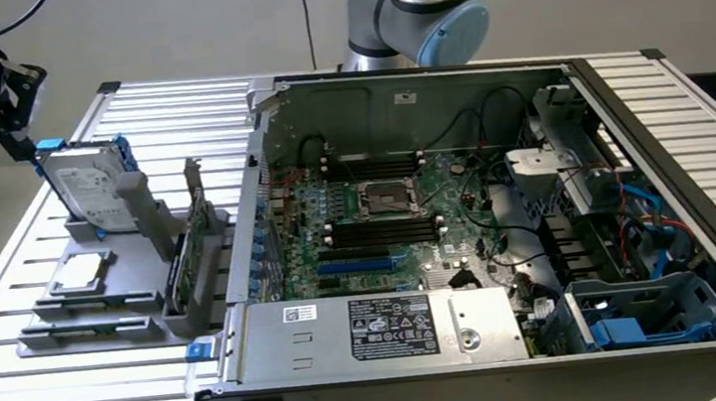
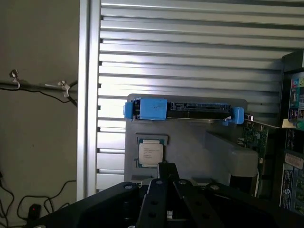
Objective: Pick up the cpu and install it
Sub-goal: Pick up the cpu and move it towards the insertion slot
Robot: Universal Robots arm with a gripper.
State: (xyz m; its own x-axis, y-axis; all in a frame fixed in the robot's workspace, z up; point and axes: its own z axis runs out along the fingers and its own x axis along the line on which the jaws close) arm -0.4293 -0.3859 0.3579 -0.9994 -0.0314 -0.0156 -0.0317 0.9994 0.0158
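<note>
The cpu (image 2: 150, 153), a small flat square chip with a dull silver metal top and a thin pale rim, lies face up in a shallow recess of the grey plastic fixture (image 1: 85, 334). The fixture stands on the slatted aluminium surface (image 1: 32, 394), and the chip is just beside the upright silver hard drive with blue brackets (image 1: 89, 194). The black hand (image 2: 166, 167) hangs above the fixture with its fingers pressed together, holding nothing. The chip is probably light and rigid but delicate, and its smooth lid looks slippery. Two opposite edges seem the safest hold, kept level. The dark metal-framed socket (image 1: 385, 198) sits mid-motherboard inside the open black computer case (image 1: 486, 397), well apart from the chip.
</note>
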